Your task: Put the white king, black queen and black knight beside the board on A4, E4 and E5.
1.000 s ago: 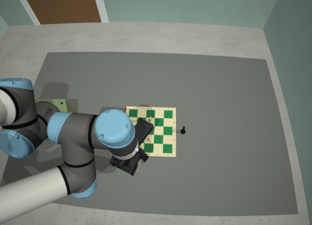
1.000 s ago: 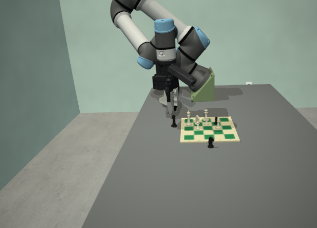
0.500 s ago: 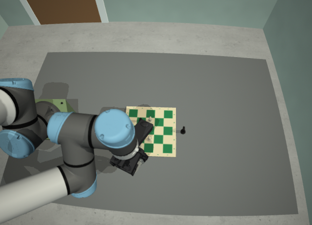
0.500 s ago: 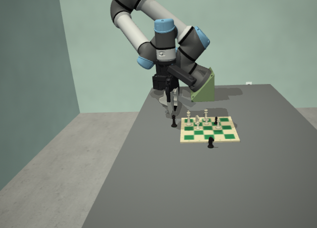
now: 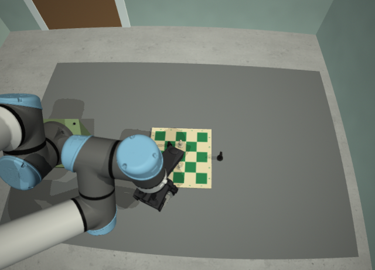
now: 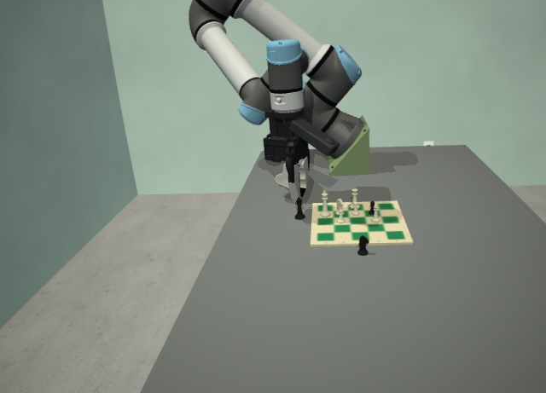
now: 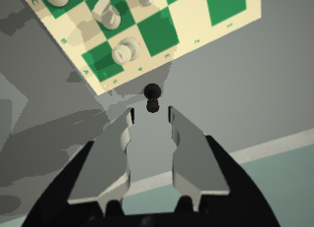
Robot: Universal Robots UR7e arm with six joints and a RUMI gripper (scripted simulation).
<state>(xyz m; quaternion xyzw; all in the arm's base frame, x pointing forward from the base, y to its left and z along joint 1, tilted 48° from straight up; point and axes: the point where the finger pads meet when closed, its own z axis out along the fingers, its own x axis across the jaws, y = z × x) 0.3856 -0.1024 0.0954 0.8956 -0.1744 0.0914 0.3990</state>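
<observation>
The green and cream chessboard point(image 6: 360, 223) lies on the dark table and also shows in the overhead view point(image 5: 183, 157). The black queen point(image 6: 299, 210) stands upright on the table just off the board's edge, and shows in the wrist view point(image 7: 152, 96). My gripper point(image 7: 151, 108) hangs above the queen with its fingers a little apart and nothing between them; it also shows in the side view point(image 6: 299, 189). The black knight point(image 6: 362, 245) stands on the table beside another edge of the board point(image 5: 220, 156). A white piece point(image 7: 125, 51) stands on the board near the A corner.
Several white pieces point(image 6: 339, 210) and one black piece point(image 6: 371, 207) stand on the board's far rows. The arm's green base mount point(image 6: 351, 153) stands behind the board. The arm's wrist point(image 5: 142, 158) hides part of the board from above.
</observation>
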